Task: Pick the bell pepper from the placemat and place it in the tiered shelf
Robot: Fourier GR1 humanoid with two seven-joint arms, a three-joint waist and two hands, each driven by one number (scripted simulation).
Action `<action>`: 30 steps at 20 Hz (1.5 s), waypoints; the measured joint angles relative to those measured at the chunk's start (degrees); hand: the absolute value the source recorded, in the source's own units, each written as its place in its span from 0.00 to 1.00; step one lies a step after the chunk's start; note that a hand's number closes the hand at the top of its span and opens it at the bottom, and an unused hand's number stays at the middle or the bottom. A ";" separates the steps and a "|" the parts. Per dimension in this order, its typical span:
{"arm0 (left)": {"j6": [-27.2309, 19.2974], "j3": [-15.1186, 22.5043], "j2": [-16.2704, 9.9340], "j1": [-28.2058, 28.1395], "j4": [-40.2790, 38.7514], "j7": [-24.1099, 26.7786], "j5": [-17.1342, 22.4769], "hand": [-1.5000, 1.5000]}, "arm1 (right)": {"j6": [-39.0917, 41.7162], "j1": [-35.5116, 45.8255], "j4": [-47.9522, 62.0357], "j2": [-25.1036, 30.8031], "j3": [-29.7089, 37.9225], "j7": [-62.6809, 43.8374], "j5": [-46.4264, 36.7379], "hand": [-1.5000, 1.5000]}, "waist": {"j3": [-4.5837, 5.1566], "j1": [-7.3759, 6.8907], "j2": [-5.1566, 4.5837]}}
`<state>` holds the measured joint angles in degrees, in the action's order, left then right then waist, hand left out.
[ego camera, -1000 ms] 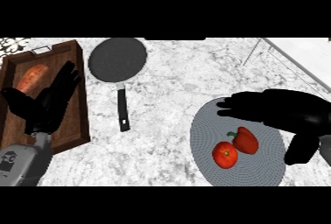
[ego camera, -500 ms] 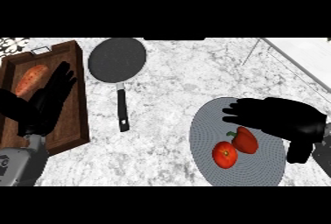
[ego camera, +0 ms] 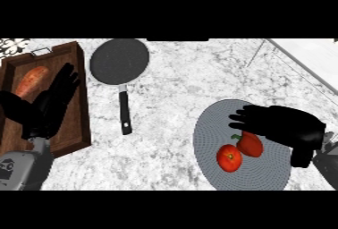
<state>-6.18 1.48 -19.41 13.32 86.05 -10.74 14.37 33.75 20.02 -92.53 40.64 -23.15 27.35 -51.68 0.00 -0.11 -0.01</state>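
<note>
The head view looks steeply down on a marbled grey counter (ego camera: 171, 112). At about four o'clock lies a round grey placemat (ego camera: 211, 134), and on it sit two red items touching each other: a bell pepper (ego camera: 251, 144) with a green stem, and just to its lower left a rounder tomato (ego camera: 229, 158). The right hand (ego camera: 284, 125) enters from the three o'clock edge and hovers over the placemat, its fingers spread apart and pointing toward nine o'clock, directly above the pepper's upper end; whether it touches the pepper cannot be told, and the fingers are not closed around it. At about eleven o'clock a dark round pan (ego camera: 119, 60) rests on the counter, its black handle (ego camera: 124, 114) pointing toward six o'clock. Along the nine o'clock side sits a brown wooden tray (ego camera: 76, 129) holding an orange-brown sweet potato (ego camera: 30, 80). The left hand (ego camera: 49, 105) shows over this tray, open with fingers straight and pointing up toward twelve o'clock, holding nothing.
</note>
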 measured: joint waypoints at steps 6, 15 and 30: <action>-0.02 -0.45 2.01 0.63 0.38 -0.80 -2.47 0.50 | -1.11 -2.25 1.43 -3.71 1.01 1.00 -3.72 0.00 | 0.00 0.06 0.01; 2.30 -2.88 2.90 1.52 -1.04 -1.04 -3.69 0.50 | -3.27 -1.32 8.43 -8.53 1.50 3.59 -9.50 0.00 | 0.01 0.04 -0.01; 4.23 -5.06 4.47 1.94 -0.71 -2.01 -5.11 0.50 | -13.19 0.11 19.54 -15.43 0.64 10.33 -18.88 1.00 | 0.55 -0.10 0.57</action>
<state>-1.95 -3.59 -14.94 15.26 85.34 -12.75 9.26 20.55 20.12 -72.99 25.21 -22.51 37.68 -70.56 0.54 -0.22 0.56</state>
